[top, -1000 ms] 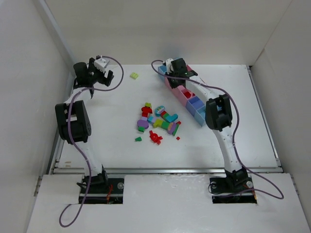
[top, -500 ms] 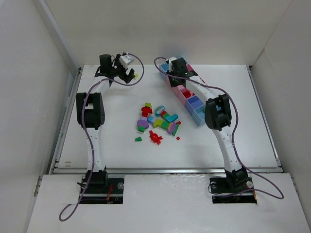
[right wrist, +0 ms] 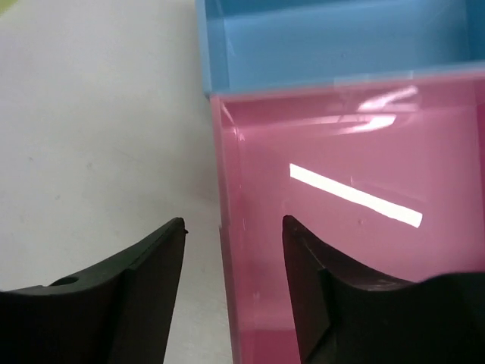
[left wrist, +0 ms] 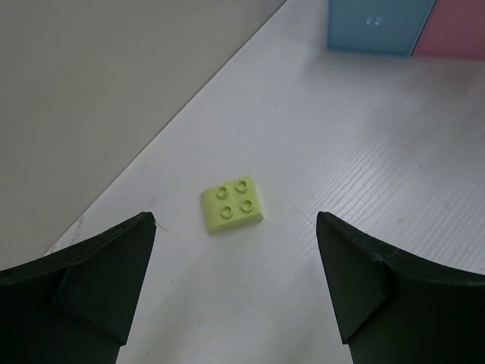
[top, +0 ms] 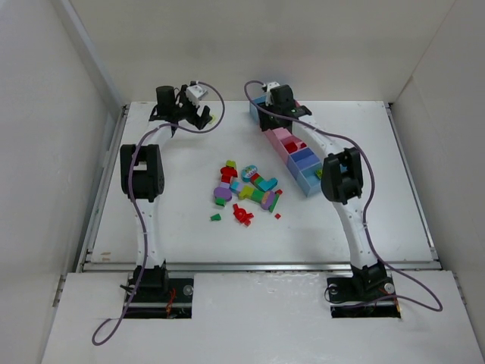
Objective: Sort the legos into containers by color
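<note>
Most of the legos (top: pixel 246 189) lie in 1 loose pile mid-table, red, green, teal and purple pieces mixed and touching, well apart from both grippers. 1 yellow-green brick (left wrist: pixel 233 205) lies alone, studs up, near the far edge of the table (top: pixel 364 220). The left gripper (left wrist: pixel 236 224) hangs above it with its fingers spread wide, 1 on each side and neither touching. I read that as lining up for a pick. The brick sits skewed to the line between the fingers, so a small wrist turn would probably let the pads meet flat faces. The enclosure wall (left wrist: pixel 114 83) runs close beside the brick and leaves little room on that side. There is more room toward the containers.

The strip of containers (top: pixel 301 161) runs diagonally to the right of the pile. At its far end the right gripper (right wrist: pixel 233 224) holds nothing. Its fingers are apart and straddle the side wall of a pink bin (right wrist: pixel 348 197), just next to the light blue bin (right wrist: pixel 333 45). What shows of those 2 bins is empty. The straddle looks meant to steady or shift the strip, and closing or lifting there could drag all 5 bins.
</note>
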You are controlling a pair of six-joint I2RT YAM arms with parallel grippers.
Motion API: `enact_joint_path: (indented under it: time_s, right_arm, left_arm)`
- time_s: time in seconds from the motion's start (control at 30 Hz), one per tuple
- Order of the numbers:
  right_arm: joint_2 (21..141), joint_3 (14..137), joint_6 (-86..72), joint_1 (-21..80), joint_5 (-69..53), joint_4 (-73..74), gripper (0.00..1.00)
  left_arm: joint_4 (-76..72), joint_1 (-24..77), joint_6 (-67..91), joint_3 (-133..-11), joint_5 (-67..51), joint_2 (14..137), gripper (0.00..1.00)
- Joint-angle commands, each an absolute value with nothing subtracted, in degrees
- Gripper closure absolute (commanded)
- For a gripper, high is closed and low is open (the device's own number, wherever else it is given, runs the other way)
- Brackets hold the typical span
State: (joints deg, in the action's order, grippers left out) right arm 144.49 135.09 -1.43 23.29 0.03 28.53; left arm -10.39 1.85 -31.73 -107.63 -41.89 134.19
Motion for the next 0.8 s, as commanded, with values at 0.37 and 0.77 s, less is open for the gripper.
enact_joint_path:
  time_s: [0.37, 0.77]
  right_arm:
    - [113.8, 105.7, 1.0, 24.3, 8.0, 31.6, 0.34]
    - [120.2, 104.3, 5.1, 25.8, 3.9, 32.7, 0.52]
  left_arm:
    - [-7.2, 1.6, -30.5, -105.8, -45.8, 127.8, 0.18]
    - [-3.0, -1.8, -31.7, -103.4, -47.1, 122.4, 0.20]
